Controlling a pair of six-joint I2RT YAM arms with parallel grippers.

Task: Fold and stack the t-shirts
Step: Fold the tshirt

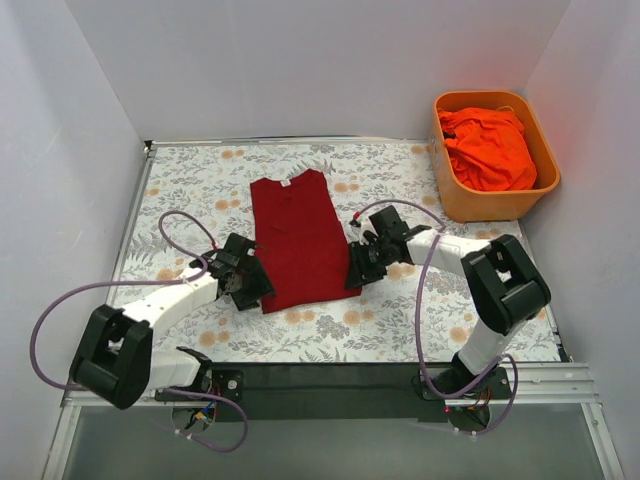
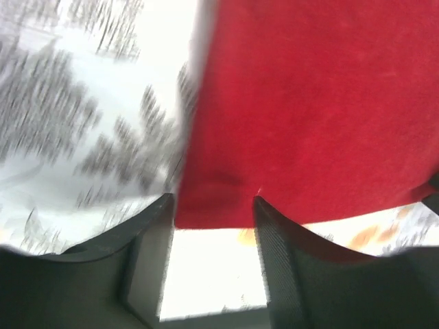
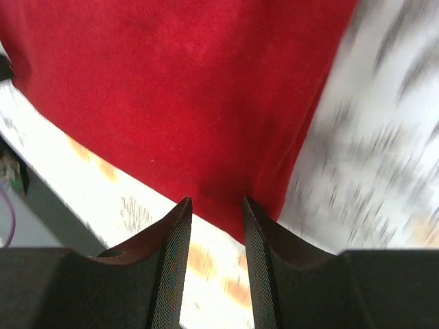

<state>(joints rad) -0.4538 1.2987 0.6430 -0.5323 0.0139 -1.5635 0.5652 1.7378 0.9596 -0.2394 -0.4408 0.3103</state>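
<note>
The dark crimson t-shirt (image 1: 295,240) lies flat in the middle of the table (image 1: 190,180), its long axis running from the collar at the far end to the hem at our near end, sleeves not sticking out at the sides. The hem is the edge that faces us, and its 2 corners are where the hands sit. The left gripper (image 1: 255,285) is at the near-left corner, and the right gripper (image 1: 357,272) is at the near-right corner, so each arm is nearest its own side.

In the left wrist view the fingers (image 2: 278,253) stand spread, with the hem corner reaching in between them. In the right wrist view the fingers (image 3: 171,253) are apart by a narrower gap, with the corner just at their tips. We judge neither has clamped yet.

The bright orange-red t-shirt (image 1: 490,150) sits crumpled in the orange tub (image 1: 470,208), well apart at the far right. A hem-to-collar fold would carry both corners away from us.
</note>
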